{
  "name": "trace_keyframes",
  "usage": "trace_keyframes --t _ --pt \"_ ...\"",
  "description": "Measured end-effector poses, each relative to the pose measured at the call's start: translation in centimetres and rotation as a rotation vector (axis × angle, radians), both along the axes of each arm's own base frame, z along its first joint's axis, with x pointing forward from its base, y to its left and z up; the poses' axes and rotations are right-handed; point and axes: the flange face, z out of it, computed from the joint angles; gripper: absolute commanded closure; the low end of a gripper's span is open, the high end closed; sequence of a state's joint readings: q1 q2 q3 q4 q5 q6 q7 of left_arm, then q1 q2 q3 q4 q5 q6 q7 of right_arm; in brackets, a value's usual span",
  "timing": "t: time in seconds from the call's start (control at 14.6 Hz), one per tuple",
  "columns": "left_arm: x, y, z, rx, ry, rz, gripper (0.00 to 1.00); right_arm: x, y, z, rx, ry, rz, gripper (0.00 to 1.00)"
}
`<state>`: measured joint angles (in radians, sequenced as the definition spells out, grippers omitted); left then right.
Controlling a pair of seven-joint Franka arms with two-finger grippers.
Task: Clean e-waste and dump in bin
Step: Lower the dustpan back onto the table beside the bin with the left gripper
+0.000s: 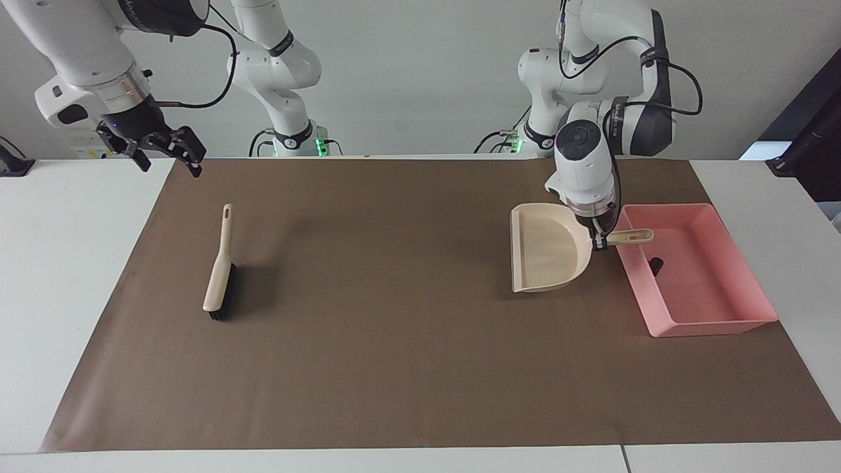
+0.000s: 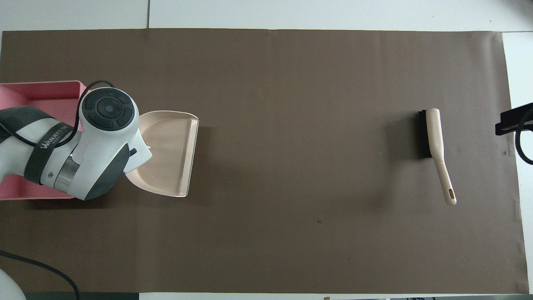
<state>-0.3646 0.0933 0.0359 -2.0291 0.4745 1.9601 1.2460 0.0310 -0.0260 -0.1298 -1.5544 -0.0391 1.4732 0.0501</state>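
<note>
From the facing view we've got the left gripper point(image 1: 599, 242) clamped on the dustpan point(image 1: 548, 253) handle right beside the bin point(image 1: 716, 320), and a dark bit of e-waste point(image 1: 656, 265) already sits in it, so dumping looks done. Right gripper point(image 1: 165, 156) hangs wide open and empty over the table's edge, brush point(image 1: 219, 279) lying on the brown mat point(image 1: 420, 368). From overhead, we see the dustpan point(image 2: 168, 154) next to the bin point(image 2: 41, 89) with no scraps on the mat point(image 2: 291, 166), so only putting the dustpan down seems left.

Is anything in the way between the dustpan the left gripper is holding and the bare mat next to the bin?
Nothing visible. The left gripper is shut on the dustpan handle, with the pan over bare brown mat beside the pink bin. The brush lies at the right arm's end; the right gripper waits, open, raised.
</note>
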Motion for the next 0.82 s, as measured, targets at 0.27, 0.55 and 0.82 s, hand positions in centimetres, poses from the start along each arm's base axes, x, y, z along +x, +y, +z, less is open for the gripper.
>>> trace_keyframes --t 0.27,0.55,0.82 --pt "-1.1 -0.8 -4.2 -0.016 0.02 -0.027 1.0 -0.7 0.2 1.3 0.0 0.027 -0.035 0.01" --pt "-1.6 -2.3 -6.2 -0.011 0.023 -0.018 1.0 -0.8 1.0 0.3 -0.001 0.053 -0.044 0.0" --pt "-1.6 -2.2 -6.3 -0.012 0.023 -0.016 0.97 -1.2 2.0 -0.2 -0.003 0.072 -0.043 0.01"
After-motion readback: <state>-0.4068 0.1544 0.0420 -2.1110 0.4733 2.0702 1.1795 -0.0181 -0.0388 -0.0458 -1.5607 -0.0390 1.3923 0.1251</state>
